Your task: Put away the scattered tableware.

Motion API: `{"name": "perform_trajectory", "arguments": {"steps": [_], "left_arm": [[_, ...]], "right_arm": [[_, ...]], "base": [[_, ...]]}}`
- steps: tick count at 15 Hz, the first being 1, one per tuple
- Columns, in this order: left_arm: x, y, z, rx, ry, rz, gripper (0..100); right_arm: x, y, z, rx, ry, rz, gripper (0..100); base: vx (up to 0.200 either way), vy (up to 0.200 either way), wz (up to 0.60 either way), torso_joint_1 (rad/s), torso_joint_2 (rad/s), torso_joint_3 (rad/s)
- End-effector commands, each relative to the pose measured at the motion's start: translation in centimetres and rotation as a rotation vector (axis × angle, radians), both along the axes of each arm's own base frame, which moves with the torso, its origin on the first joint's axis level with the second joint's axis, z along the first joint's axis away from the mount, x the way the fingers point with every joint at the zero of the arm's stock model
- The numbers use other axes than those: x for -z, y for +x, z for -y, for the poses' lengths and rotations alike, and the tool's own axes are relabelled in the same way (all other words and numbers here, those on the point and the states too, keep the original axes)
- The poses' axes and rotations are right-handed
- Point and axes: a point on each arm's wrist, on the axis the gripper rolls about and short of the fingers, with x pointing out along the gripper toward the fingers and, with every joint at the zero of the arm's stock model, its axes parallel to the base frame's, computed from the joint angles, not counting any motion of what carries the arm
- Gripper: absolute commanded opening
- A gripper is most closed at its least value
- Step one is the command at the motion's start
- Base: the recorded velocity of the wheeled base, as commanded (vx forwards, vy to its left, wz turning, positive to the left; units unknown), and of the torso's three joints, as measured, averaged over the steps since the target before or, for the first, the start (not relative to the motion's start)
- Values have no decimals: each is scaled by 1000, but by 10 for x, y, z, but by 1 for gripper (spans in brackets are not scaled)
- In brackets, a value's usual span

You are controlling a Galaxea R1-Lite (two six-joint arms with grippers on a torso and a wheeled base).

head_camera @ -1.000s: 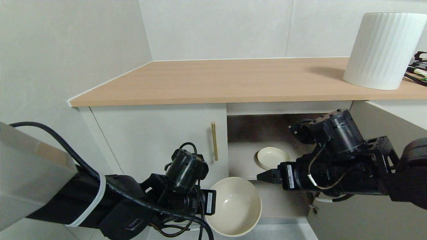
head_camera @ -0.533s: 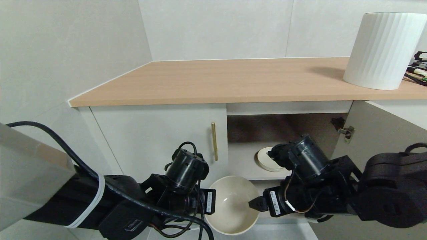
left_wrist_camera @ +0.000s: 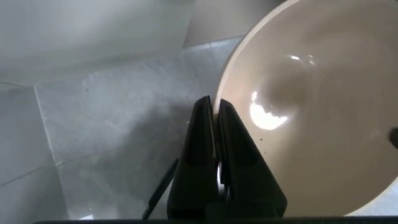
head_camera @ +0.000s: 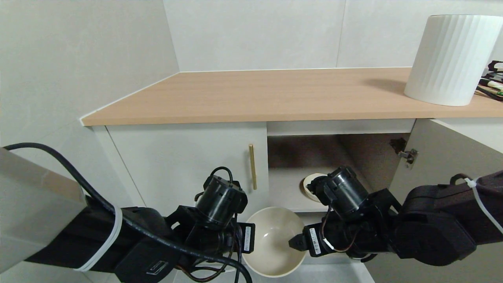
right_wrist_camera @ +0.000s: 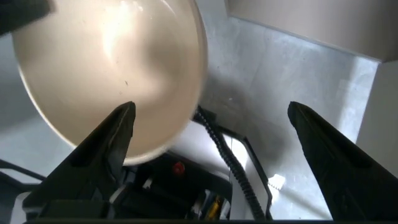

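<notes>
A cream bowl (head_camera: 271,243) hangs low in front of the open cabinet, and my left gripper (head_camera: 247,238) is shut on its left rim. The left wrist view has the gripper (left_wrist_camera: 215,118) pinching that rim of the bowl (left_wrist_camera: 311,106). My right gripper (head_camera: 295,243) is at the bowl's right rim, open. From the right wrist, its fingers (right_wrist_camera: 111,146) stand wide apart with the edge of the bowl (right_wrist_camera: 106,74) reaching in between them. A small cream plate (head_camera: 311,184) lies on the cabinet shelf, partly hidden behind my right arm.
A tall white ribbed container (head_camera: 452,59) stands on the wooden counter (head_camera: 275,94), with utensils (head_camera: 491,84) at the far right. The left cabinet door with its brass handle (head_camera: 252,167) is closed. The right door (head_camera: 448,157) swings open. Grey floor lies below.
My right arm has come down and to the left, out of the cabinet mouth, to the bowl's right rim. The left arm has kept still with the bowl.
</notes>
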Motion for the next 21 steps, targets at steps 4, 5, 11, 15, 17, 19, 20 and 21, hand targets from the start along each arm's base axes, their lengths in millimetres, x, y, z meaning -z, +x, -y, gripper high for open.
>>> {"name": "perform_trajectory", "arguments": {"steps": [4,5,11,15,17,19,20,21], "left_arm": [[-3,-2,1,7,-1,9,0],[-4,-3,1,7,-3,11,0],[-4,-3,1,7,-2,10,0],[-4,-3,1,7,-3,11,100],[-4,-3,1,7,-4,12,100],[-8,-3,0,5,-13,21,100],[-11,-4,0,5,-21,30,100],[-15,-4,-1,1,-31,39,100]], "right_arm": [[4,2,-2,7,-3,-11,0],[4,2,-2,7,-3,-11,0],[4,2,-2,7,-3,-11,0],[4,2,-2,7,-4,-12,0],[4,2,-2,7,-4,-12,0],[5,3,-2,9,-5,-13,0],[6,4,-1,13,-6,-14,0],[7,6,-1,21,-7,-17,0]], "base": [[0,0,0,0,0,0],[0,0,0,0,0,0],[0,0,0,0,0,0],[0,0,0,0,0,0],[0,0,0,0,0,0],[0,0,0,0,0,0],[0,0,0,0,0,0],[0,0,0,0,0,0]]}}
